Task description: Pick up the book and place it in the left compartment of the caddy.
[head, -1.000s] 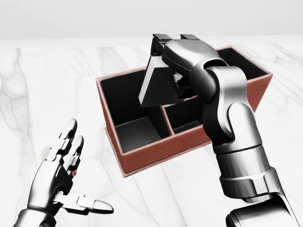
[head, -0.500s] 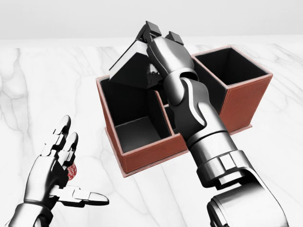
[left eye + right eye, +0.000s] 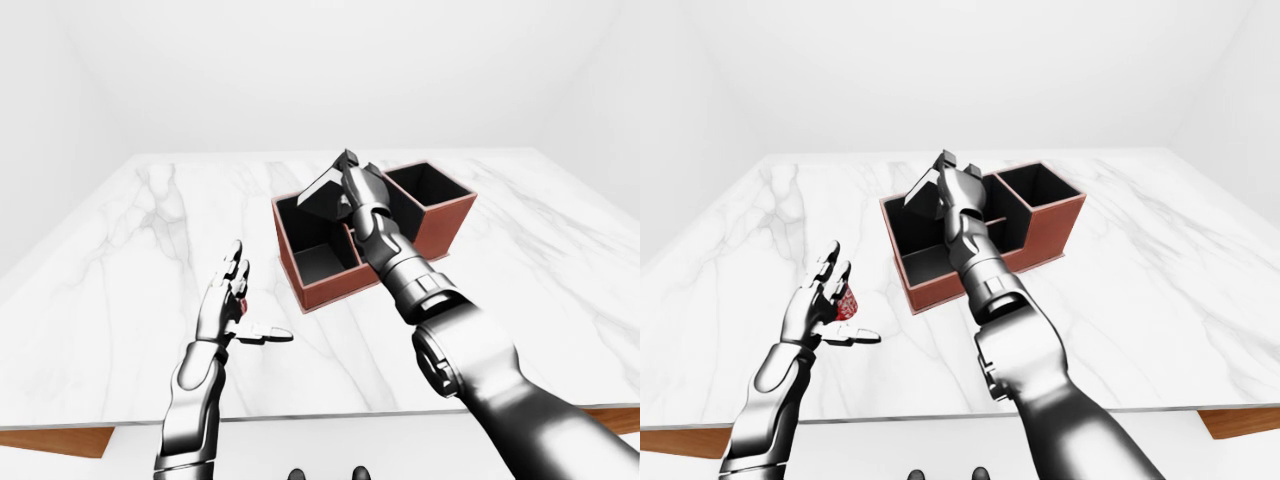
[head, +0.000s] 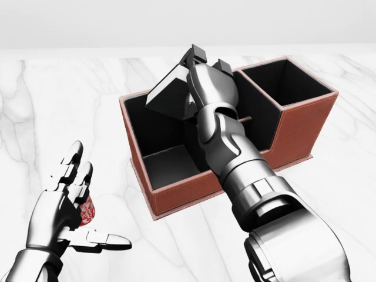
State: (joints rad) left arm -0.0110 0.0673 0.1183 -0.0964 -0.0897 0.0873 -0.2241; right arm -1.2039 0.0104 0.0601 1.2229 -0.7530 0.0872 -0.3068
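White marble-patterned table top [image 3: 130, 250] with grey veining; brown wooden edge visible under its near rim in both eye views. Resting directly on it: rectangular reddish-brown leather-look caddy [image 4: 194, 189] with black-lined compartments, set at an angle, near the table's middle. A small red patterned object [image 4: 87, 211] sits left of it, mostly hidden.

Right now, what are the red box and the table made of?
The box looks like reddish-brown leather or leatherette: its outer walls are matte and finely grained, with a stitched-looking rim, and the inside is plain black. The table looks like polished white marble, from its grey veins and soft sheen. Both are rendered, so these are only looks.
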